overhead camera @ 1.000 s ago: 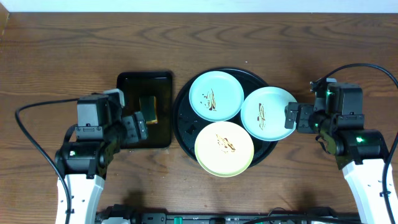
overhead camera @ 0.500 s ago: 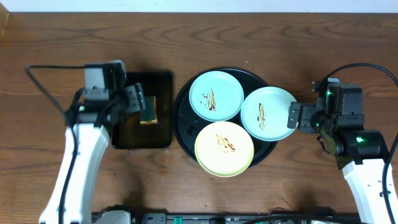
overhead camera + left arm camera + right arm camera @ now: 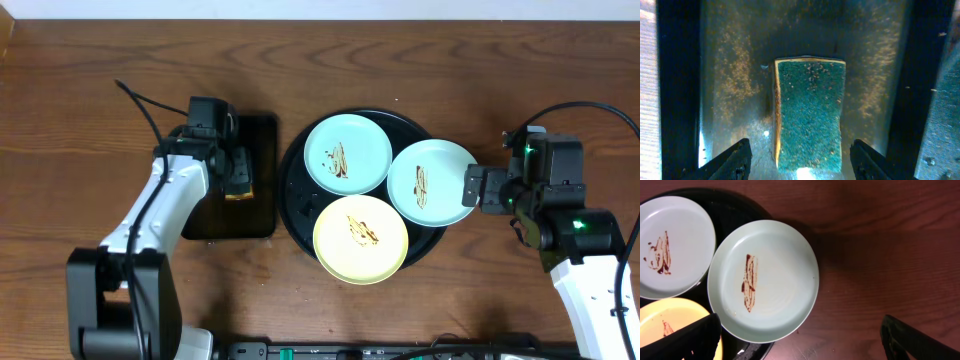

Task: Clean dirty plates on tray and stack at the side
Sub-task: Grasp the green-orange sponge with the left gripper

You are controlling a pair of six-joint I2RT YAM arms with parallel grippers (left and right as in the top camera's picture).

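Note:
Three smeared plates lie on the round black tray (image 3: pixel 298 203): a mint plate (image 3: pixel 347 153) at the back, a mint plate (image 3: pixel 430 183) overhanging the right rim, a yellow plate (image 3: pixel 360 238) in front. My right gripper (image 3: pixel 474 188) hovers open just right of that right mint plate (image 3: pixel 763 280), whose edge lies between the fingers (image 3: pixel 690 340) in the wrist view. My left gripper (image 3: pixel 236 168) hangs over the green-yellow sponge (image 3: pixel 238 186). In the left wrist view the sponge (image 3: pixel 810 115) sits between the open fingers (image 3: pixel 735 160), touching neither.
The sponge rests in a small rectangular black tray (image 3: pixel 262 135), wet and speckled inside (image 3: pixel 730 75), just left of the round tray. Bare wooden table (image 3: pixel 500 80) surrounds both trays, also to the right of the plates (image 3: pixel 880 255).
My left arm has swung away from the front edge and rightward over the rectangular tray, onto the sponge, with its jaws narrowing. The right arm and the plates have not moved.

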